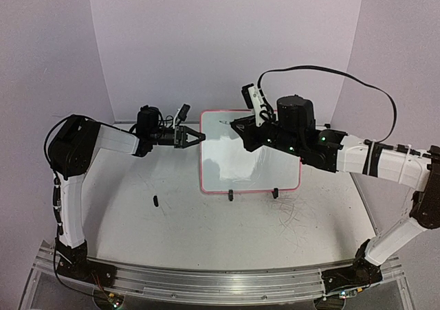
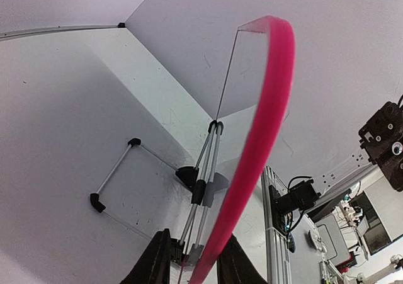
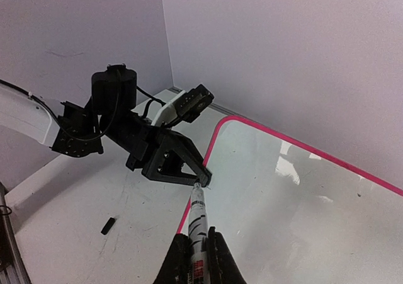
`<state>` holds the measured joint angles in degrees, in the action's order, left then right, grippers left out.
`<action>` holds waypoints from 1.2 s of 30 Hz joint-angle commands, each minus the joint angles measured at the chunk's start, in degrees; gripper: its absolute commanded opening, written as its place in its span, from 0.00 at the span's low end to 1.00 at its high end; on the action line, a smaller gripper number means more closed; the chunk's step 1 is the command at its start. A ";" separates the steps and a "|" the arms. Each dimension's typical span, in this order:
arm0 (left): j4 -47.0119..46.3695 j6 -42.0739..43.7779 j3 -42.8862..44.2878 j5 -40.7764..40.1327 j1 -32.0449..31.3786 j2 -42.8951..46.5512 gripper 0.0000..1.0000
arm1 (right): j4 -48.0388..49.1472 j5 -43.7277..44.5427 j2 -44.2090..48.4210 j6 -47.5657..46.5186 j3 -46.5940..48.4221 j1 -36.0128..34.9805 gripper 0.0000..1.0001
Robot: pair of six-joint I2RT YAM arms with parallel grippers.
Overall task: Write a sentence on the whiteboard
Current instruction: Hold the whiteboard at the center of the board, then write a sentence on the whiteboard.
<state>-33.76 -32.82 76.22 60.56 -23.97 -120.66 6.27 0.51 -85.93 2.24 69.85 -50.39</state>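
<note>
Top external — standing upright on black feet (image 1: 231, 195) on the table (image 1: 172, 217), between both arms: whiteboard (image 1: 237, 165). Straddling its pink frame (image 2: 264, 120), jaws narrow, pinch impossible to tell: left gripper (image 2: 195, 246). Clamping a striped marker (image 3: 198, 218): right gripper (image 3: 196, 243).

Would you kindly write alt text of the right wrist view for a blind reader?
The right gripper holds a marker pointed at the whiteboard, whose pink left edge the left gripper straddles. A small black piece lies on the table.
</note>
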 commanded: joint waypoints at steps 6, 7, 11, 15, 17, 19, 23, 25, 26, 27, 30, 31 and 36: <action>-2.91 3.25 -1.12 1.76 -0.15 2.12 0.18 | 2.16 1.89 -1.73 -1.75 2.84 0.02 0.00; -2.92 3.38 -1.11 1.98 -0.26 2.11 0.16 | 2.21 2.19 -1.56 -1.75 2.67 0.00 0.00; -3.01 4.06 -1.13 2.36 -0.47 2.22 0.11 | 2.51 2.14 -1.02 -1.74 1.87 0.01 0.00; -3.11 4.42 -0.97 2.56 -0.72 2.34 0.05 | 3.12 1.94 -0.63 -1.75 1.13 0.03 0.00; -3.18 4.79 -1.30 2.07 -0.73 2.87 0.02 | 3.30 2.00 -0.46 -1.73 0.92 0.02 0.00; -3.19 5.06 -1.81 1.79 -0.77 3.31 0.00 | 3.49 2.09 -0.19 -1.75 0.66 0.03 0.00; -3.29 5.67 -2.30 1.87 -0.79 3.58 0.00 | 3.97 2.14 0.39 -2.82 0.10 0.01 0.00; -3.25 6.61 -2.73 1.89 -0.77 3.61 0.00 | 4.26 2.32 0.59 -3.95 -0.36 0.03 0.00; -3.28 7.06 -3.04 1.79 -0.75 3.68 0.00 | 4.36 2.48 0.64 -4.15 -0.48 0.02 0.00; -3.29 7.49 -3.32 1.70 -0.76 3.76 0.00 | 4.44 2.64 0.69 -4.32 -0.58 0.01 0.00; -3.24 8.47 -3.86 1.42 -1.01 4.27 0.00 | 4.45 3.03 1.13 -4.62 -1.00 -0.02 0.00; -3.24 8.81 -4.11 1.19 -1.02 4.53 0.00 | 4.50 2.99 1.31 -4.64 -1.22 0.01 0.00; -3.26 9.61 -5.17 0.38 -1.06 4.93 0.00 | 4.62 2.35 0.84 -5.58 -1.65 -0.04 0.00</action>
<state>-36.51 -24.09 72.15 61.12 -24.49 -119.06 8.03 2.35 -87.11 -1.55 68.45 -50.39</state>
